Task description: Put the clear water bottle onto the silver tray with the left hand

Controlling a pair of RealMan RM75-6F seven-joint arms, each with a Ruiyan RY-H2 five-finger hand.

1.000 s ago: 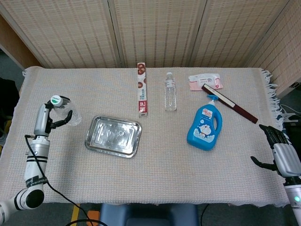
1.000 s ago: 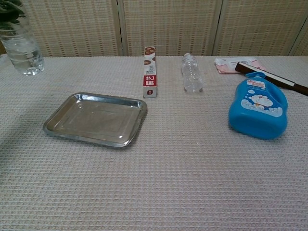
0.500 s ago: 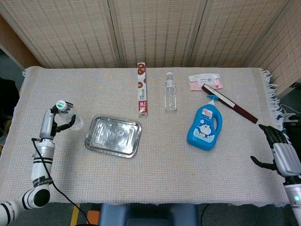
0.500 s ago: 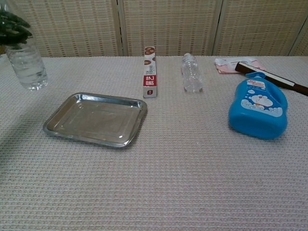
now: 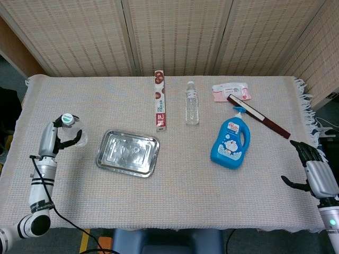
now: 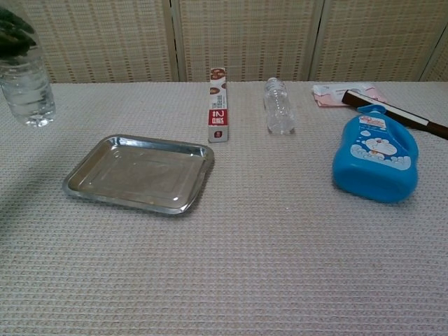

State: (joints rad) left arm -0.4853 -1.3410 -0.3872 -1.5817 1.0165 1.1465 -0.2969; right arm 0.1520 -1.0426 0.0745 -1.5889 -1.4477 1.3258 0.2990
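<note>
My left hand [image 5: 54, 138] grips a clear water bottle [image 5: 74, 135] with a green cap, held upright above the table, left of the silver tray [image 5: 101, 159]. In the chest view the bottle [image 6: 26, 89] hangs at the far left edge, with dark fingers [image 6: 15, 36] around its top, apart from the tray [image 6: 82, 183]. Nothing lies in the tray. My right hand [image 5: 315, 170] hovers open at the table's right edge, holding nothing.
A second small clear bottle [image 5: 192, 103] lies behind the tray's right, beside a long red-and-white box [image 5: 160, 100]. A blue detergent bottle [image 5: 231, 142], a dark stick [image 5: 258, 115] and a pink packet [image 5: 231, 91] lie to the right.
The left hand dipped with the bottle toward the tray, then drew back slightly to the left and up. The right hand has stayed still.
</note>
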